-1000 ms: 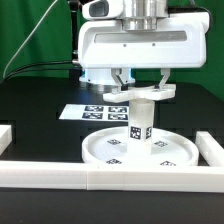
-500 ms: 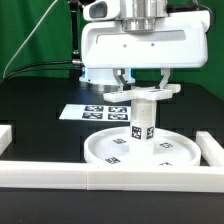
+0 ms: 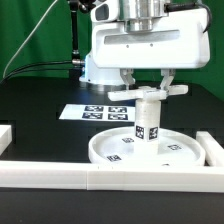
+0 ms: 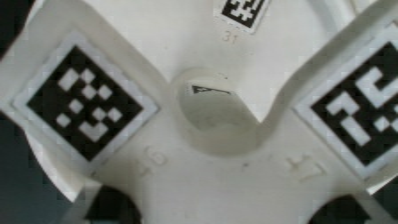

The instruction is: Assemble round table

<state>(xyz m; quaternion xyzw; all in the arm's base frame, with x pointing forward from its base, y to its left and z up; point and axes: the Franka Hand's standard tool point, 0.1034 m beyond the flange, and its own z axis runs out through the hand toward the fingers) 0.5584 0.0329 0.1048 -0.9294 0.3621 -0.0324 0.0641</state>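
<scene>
I am seeing open table (image 3: 38, 125) on the exterior view's left; border rails (image 3: 110, 180) are fencing front and sides; the leg (image 3: 148, 122), carrying the cross-shaped piece (image 3: 148, 94), is blocking the centre of the round disc (image 3: 188, 152).

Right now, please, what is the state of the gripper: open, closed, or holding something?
Gripper: closed on the cross-shaped piece that sits on top of the leg.

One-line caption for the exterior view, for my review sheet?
Pincer closed on the cross-shaped piece atop the short leg, which stands upright on the round disc.
</scene>
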